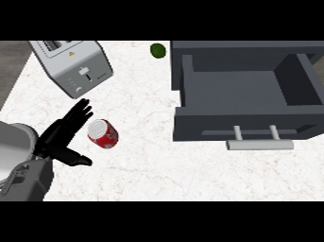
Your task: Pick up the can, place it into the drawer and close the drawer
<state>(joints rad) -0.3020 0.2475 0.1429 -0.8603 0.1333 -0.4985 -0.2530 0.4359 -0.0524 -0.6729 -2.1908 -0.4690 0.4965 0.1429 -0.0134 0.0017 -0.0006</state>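
Head view: the left hand (61, 134), fingers straight and spread wide, holding nothing, sits just left of the red can (103, 133) standing upright on the white surface (143, 160), the open drawer (248, 94) well to the right.

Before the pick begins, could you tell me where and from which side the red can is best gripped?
Probably round its side wall, from the left: the red can stands beside the open left hand, whose palm faces it.
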